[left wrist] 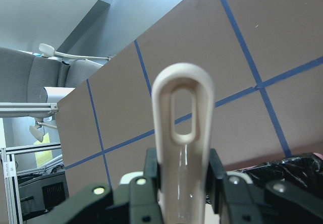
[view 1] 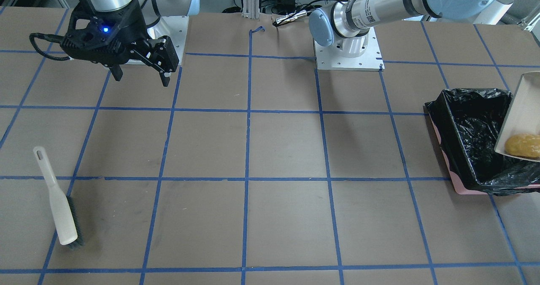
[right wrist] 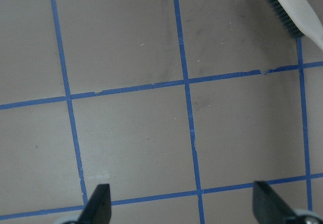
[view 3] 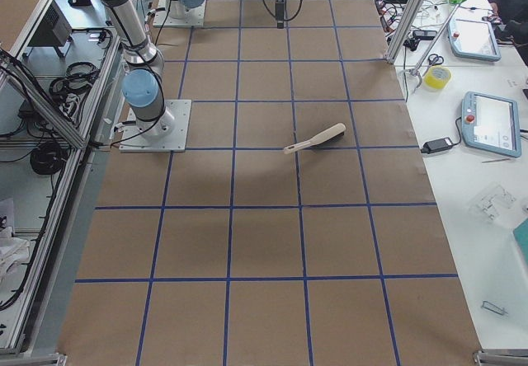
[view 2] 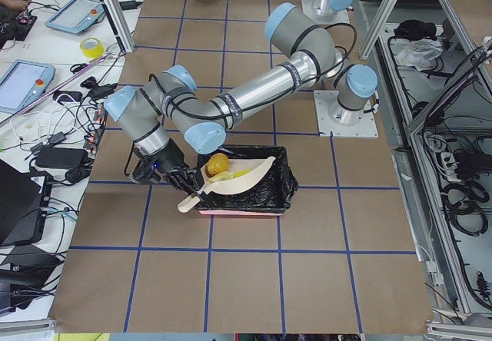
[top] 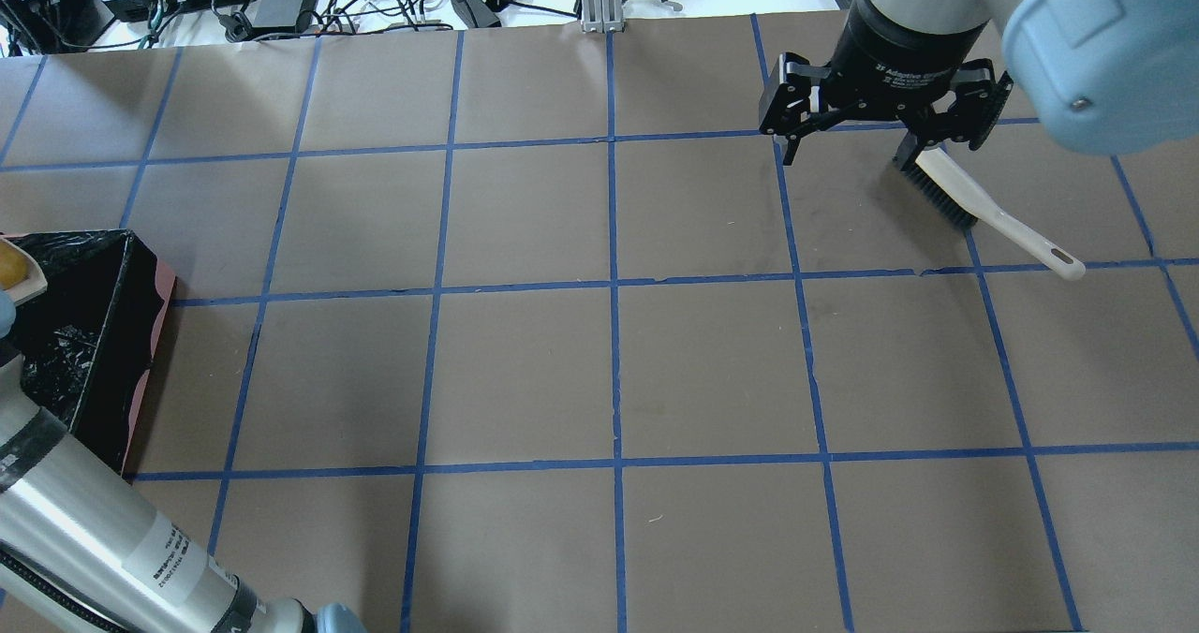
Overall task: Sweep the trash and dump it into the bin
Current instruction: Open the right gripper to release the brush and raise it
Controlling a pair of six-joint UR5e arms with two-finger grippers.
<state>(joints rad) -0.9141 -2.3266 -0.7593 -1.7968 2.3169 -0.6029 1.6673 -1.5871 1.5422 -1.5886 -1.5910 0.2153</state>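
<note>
Dustpan (view 2: 242, 181) tilted across bin (view 2: 284, 178) — handle outward, in left fingers (left wrist: 151, 171)

Golden-brown lump (view 1: 523, 146) rests in tilted dustpan (view 1: 521, 108) above black-lined bin (view 1: 464, 133)

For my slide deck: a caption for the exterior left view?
Left pincer holds dustpan with trash over bin.

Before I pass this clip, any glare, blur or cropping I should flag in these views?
Front-facing view: glare glints on the bin, and the frame edge crops the dustpan. Left wrist view: the handle shows a glossy streak, and the left end effector looks soft at the bottom. Right wrist view: the tabletop is sharp, with the brush cut off at the corner.
</note>
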